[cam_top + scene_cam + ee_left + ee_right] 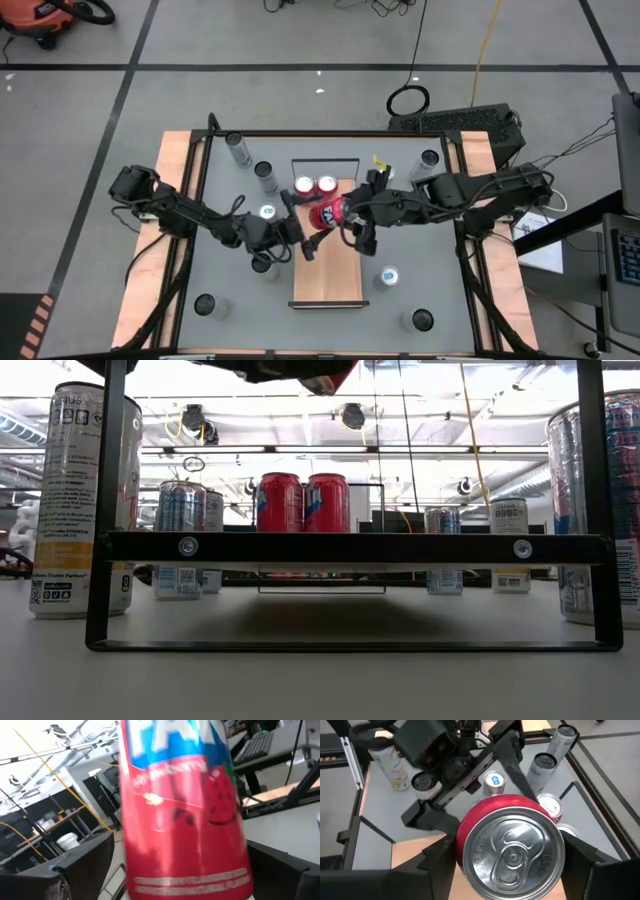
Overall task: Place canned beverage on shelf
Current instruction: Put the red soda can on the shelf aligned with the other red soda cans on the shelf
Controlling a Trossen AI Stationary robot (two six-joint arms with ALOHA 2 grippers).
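The shelf (pixel 328 272) is a long light-wood board in the middle of the table, with two red cans (pixel 315 186) upright at its far end by the wire rail (pixel 325 162). A third red can (pixel 330 212) hangs tilted above the shelf, with my right gripper (pixel 347 214) shut on it. My left gripper (pixel 305 240) is open close to this can's lower end. In the left wrist view the can (pixel 185 810) fills the space between the left fingers (pixel 82 867). I cannot tell whether they touch it. My right gripper pinches the red can's side wall just below its top rim (pixel 465 840) between its two fingers, one on each side. The fingers (pixel 585 857) come slanting down from the table's right and lie along the can. The can is lifted clear of the shelf and tilted, its lid (pixel 512 850) toward the right wrist.
Several silver cans stand around the shelf on the grey table, among them one (pixel 238 150) at the far left, one (pixel 267 213) under my left arm and one (pixel 389 277) near right. The near half of the board is bare. A black frame (pixel 350 548) crosses the low view.
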